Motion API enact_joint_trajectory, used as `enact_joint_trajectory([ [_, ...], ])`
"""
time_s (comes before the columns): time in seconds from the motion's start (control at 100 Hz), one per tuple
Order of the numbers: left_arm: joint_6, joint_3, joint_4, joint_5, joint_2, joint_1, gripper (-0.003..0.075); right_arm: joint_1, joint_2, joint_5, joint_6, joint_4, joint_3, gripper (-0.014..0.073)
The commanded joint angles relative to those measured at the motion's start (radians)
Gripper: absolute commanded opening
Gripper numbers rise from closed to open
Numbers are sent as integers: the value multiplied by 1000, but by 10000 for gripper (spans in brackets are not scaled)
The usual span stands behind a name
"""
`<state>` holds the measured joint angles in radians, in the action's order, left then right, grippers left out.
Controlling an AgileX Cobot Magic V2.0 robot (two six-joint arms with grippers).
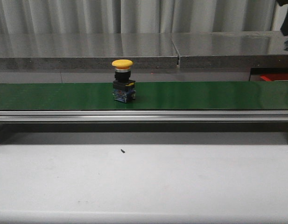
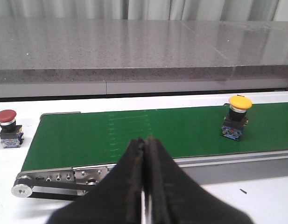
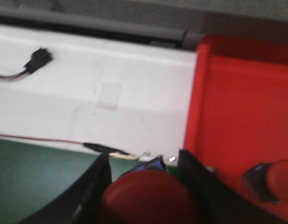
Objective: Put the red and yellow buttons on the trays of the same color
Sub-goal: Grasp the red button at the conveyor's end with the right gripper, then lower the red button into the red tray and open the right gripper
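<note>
A yellow button (image 1: 122, 79) on a black and blue base stands upright on the green belt (image 1: 204, 95); it also shows in the left wrist view (image 2: 238, 116). My left gripper (image 2: 146, 140) hangs shut and empty over the belt's near rail, well to the left of it. One red button (image 2: 7, 127) sits on the white table beyond the belt's left end. My right gripper (image 3: 144, 161) is shut on another red button (image 3: 151, 198), close beside the red tray (image 3: 242, 107), where a third red button (image 3: 274, 179) lies. No yellow tray is in view.
The red tray (image 1: 274, 77) shows at the far right behind the belt. A steel counter (image 1: 134, 46) runs behind it. A black connector with wires (image 3: 38, 59) lies on the white surface. A small black speck (image 1: 122, 150) lies on the front table.
</note>
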<state>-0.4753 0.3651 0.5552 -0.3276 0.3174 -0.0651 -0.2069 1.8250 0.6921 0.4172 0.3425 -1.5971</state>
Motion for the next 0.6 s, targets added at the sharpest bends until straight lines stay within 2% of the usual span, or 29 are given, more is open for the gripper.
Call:
enact_joint_trajectory([
  [0.0,-3,26,23,70,8,-9,-19,-58,14,-10,13,11,-123,123],
  [0.16,-3,26,23,70,8,-9,-19,-121,168,73,13,11,-323,123],
  [0.35,-3,26,23,70,8,-9,-19,-137,348,138,12,11,-530,123],
  [0.59,-3,26,23,70,8,-9,-19,-137,492,134,12,10,-674,123],
])
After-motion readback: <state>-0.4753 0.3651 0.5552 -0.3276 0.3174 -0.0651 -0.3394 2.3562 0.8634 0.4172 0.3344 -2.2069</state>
